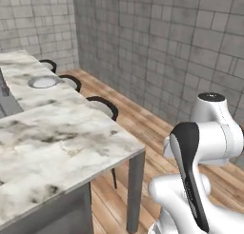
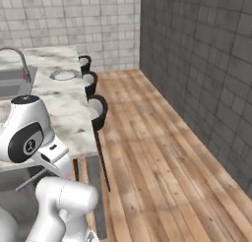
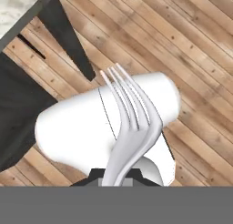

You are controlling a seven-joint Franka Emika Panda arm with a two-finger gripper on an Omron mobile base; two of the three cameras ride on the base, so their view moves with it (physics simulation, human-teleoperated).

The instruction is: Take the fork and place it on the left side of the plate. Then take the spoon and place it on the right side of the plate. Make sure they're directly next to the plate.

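Gripper (image 3: pixel 117 177) pinching the fork (image 3: pixel 129 127) by its handle, prongs pointing away over wooden floor (image 3: pixel 191 45), plate (image 1: pixel 44 81) far off on marble counter (image 1: pixel 57 142)

Kitchen colours and surfaces

Silvery-white fork (image 3: pixel 129 123) with pale glinting prongs, seen against warm brown floor planks (image 3: pixel 200 50) streaked in darker grain. White marble counter (image 1: pixel 57 142) veined in grey and black; pale grey-white plate (image 1: pixel 44 82) with a slightly darker rim. Grey square-tiled walls (image 2: pixel 197 64), darker on the shaded side. Black-rimmed stools (image 2: pixel 96 110) with lighter seats. Grey metal faucet (image 2: pixel 19 61).
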